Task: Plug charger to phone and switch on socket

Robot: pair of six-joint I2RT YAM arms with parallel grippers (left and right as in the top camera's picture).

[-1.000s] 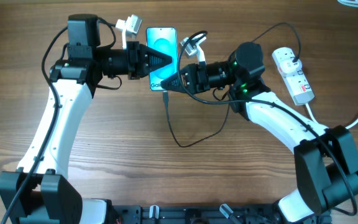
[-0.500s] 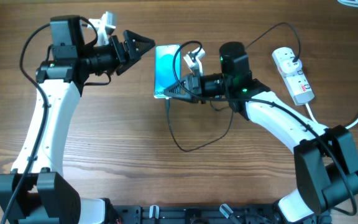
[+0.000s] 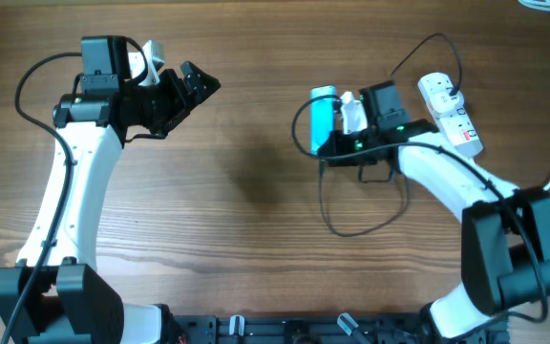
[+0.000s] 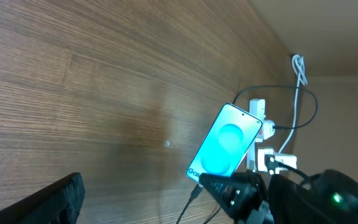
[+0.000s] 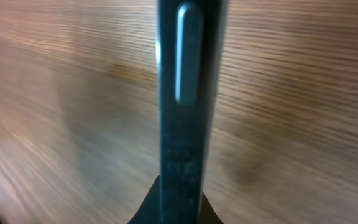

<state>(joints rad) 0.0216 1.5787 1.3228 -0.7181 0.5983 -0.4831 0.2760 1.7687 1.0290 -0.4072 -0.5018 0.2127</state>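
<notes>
Wooden tabletop [image 3: 256, 210]. White socket [image 3: 452, 115] lies at the far right edge. Right fingers [image 4: 229, 186] are clamped on the phone [image 3: 323, 117] at its lower end and hold it up off the tabletop, teal screen lit, near the socket. Left fingers [image 3: 199, 84] spread wide, empty, well apart from the phone. Black charger [image 3: 351, 232] cable loops down from the phone's bottom edge.

One phone [image 3: 323, 118], one charger [image 3: 434, 37], one socket [image 3: 452, 117], one table [image 3: 256, 248].
</notes>
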